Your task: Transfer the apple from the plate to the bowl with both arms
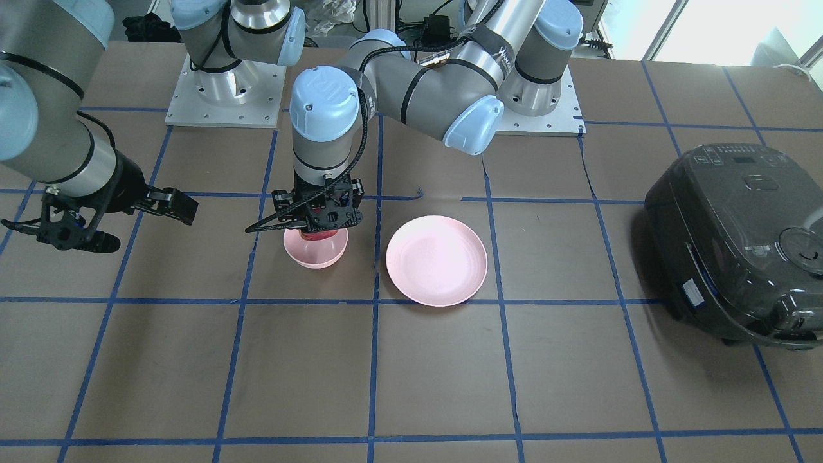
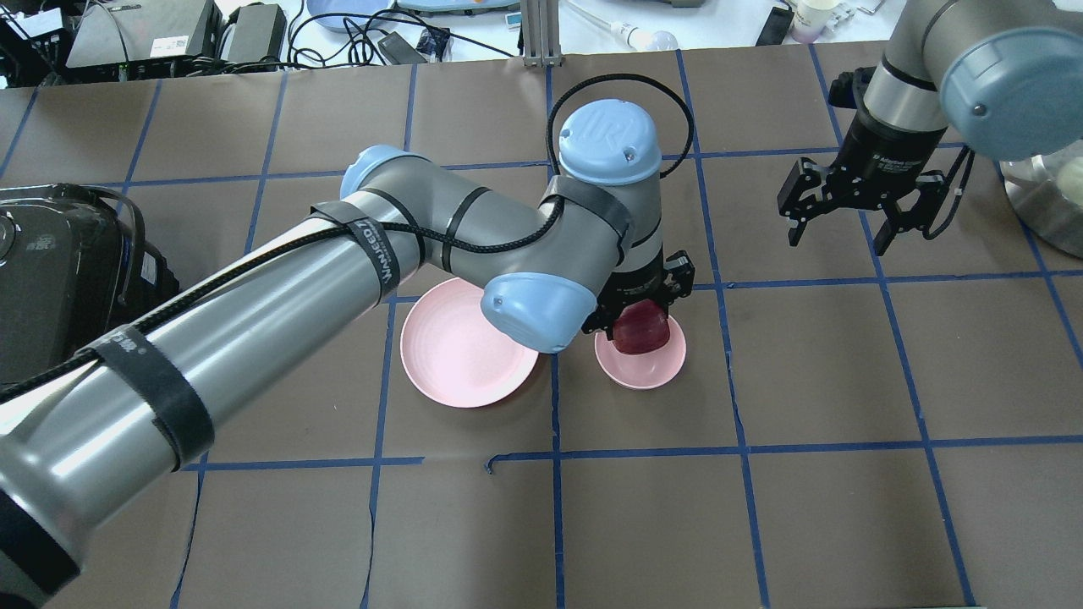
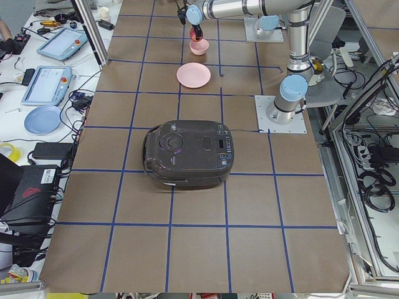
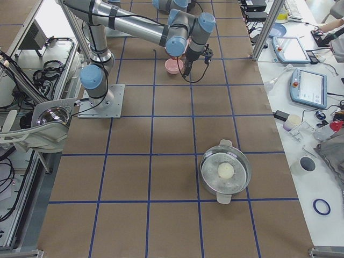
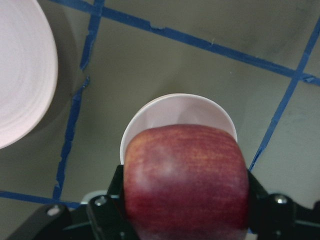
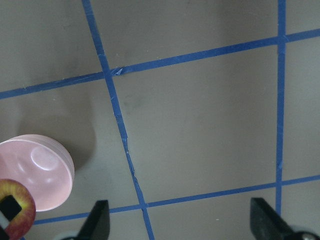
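My left gripper is shut on the dark red apple and holds it just above the small pink bowl. In the left wrist view the apple sits between the jaws over the bowl. The flat pink plate lies bare next to the bowl, under my left arm; it also shows in the front view beside the bowl. My right gripper is open and holds nothing, hovering apart from the bowl on its far side. Its wrist view shows the bowl and the apple at the lower left.
A black rice cooker stands at the table's left end. A steel pot holding a white ball sits at the right end. Blue tape lines grid the brown table. Both arm bases are bolted along the near edge.
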Available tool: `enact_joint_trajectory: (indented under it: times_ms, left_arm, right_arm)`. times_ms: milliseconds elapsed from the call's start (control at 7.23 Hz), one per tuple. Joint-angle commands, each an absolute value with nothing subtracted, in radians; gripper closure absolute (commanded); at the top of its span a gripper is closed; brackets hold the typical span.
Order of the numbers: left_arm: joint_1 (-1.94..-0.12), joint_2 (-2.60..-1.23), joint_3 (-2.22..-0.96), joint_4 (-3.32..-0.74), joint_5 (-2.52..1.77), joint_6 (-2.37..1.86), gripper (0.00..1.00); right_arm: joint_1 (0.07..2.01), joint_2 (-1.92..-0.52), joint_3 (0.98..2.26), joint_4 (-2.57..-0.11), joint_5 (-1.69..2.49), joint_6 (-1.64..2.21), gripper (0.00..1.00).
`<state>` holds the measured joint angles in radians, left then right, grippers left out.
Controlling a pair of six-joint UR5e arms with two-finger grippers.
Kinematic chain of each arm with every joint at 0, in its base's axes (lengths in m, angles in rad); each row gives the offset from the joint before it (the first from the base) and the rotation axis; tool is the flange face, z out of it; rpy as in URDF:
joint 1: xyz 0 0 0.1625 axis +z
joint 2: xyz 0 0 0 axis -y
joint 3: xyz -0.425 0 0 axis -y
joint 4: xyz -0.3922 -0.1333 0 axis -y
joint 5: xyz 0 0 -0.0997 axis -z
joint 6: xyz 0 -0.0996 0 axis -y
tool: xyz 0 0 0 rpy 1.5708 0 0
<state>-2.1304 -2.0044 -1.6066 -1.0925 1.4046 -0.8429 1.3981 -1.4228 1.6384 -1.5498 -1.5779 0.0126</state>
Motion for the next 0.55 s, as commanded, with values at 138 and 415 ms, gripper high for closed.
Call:
enact_joint_trajectory:
  times_ms: [138, 415]
  left_arm:
    - [-2.164, -2.046, -1.620, -1.086, 1.413, -0.844, 1.00]
    - [-2.164, -2.087, -1.621, -1.057, 1.416, -0.842, 1.00]
  right_arm:
    - [1.390, -1.443, 1.599, -1.523, -1.598, 0.012, 0.00]
    - [1.390, -1.445, 1.594, -1.522, -1.601, 0.014, 0.00]
